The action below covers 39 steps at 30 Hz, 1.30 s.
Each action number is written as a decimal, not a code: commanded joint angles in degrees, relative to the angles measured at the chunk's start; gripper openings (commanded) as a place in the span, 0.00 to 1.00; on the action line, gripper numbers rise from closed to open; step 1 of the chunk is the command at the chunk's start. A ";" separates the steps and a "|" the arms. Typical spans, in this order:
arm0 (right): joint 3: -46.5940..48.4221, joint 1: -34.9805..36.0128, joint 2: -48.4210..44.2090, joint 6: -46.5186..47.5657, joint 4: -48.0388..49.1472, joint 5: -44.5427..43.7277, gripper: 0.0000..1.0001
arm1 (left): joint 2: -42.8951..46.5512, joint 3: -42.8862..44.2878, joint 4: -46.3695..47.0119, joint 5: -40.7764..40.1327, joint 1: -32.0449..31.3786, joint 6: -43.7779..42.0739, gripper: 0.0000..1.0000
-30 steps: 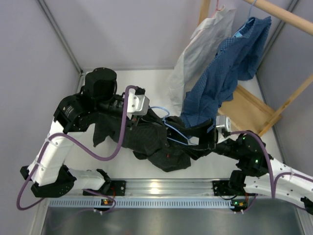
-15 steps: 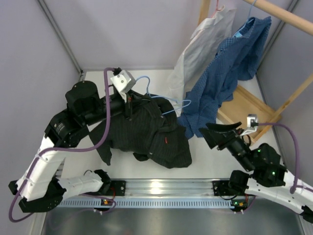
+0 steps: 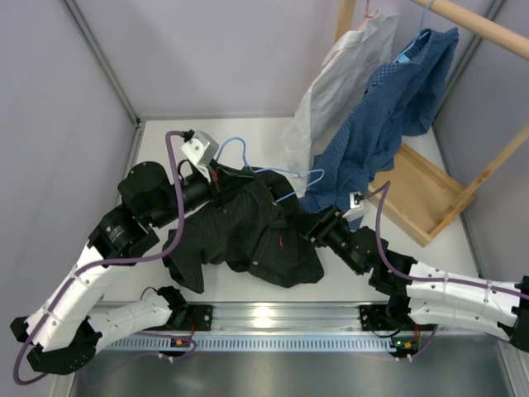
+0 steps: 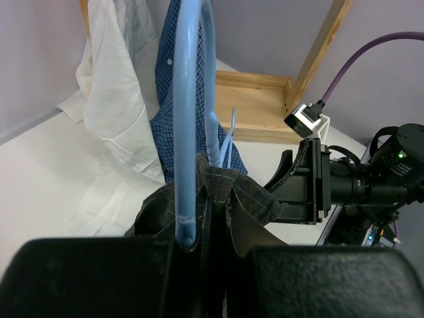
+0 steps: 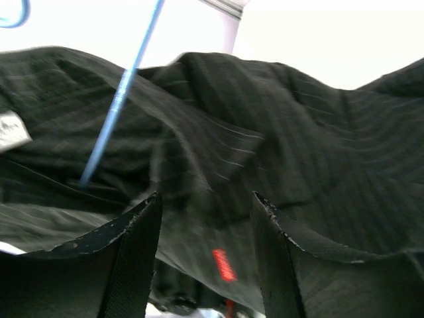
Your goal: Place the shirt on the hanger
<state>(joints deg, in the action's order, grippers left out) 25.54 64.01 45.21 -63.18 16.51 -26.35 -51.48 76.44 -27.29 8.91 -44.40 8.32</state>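
Note:
The black shirt hangs from my left gripper over the table. In the left wrist view my left gripper is shut on a fold of the shirt, with the light-blue hanger wire running into the jaws beside it. From above, my left gripper is at the shirt's far edge, and the hanger sticks out to the right with its hook near the gripper. My right gripper is open at the shirt's right edge. In the right wrist view its fingers straddle the shirt with nothing gripped, and the hanger wire crosses the fabric.
A blue dotted shirt and a white shirt hang from a wooden rack at the back right and drape down to the table. Grey walls close in the left and back sides.
My right gripper drew back to the right, then came back open to the shirt's edge. My left gripper shifted toward the back left with shirt and hanger.

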 commanded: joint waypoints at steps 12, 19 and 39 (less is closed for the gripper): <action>0.56 0.68 7.79 -6.70 14.35 -9.15 0.06 | 2.61 -2.44 10.15 -2.93 -0.07 1.44 0.00; -0.14 -8.34 2.08 -3.27 8.47 -7.85 0.00 | 5.86 -3.75 8.31 -2.05 -0.07 -0.66 0.00; 29.03 -21.66 5.76 26.50 -25.74 16.24 0.00 | 9.22 -7.45 -4.26 -5.65 -0.07 -9.36 0.00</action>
<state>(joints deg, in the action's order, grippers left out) 49.28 41.21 48.73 -45.08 -3.79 -9.78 -40.34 67.61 -26.02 7.29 -44.69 1.96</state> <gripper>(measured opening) 0.007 0.081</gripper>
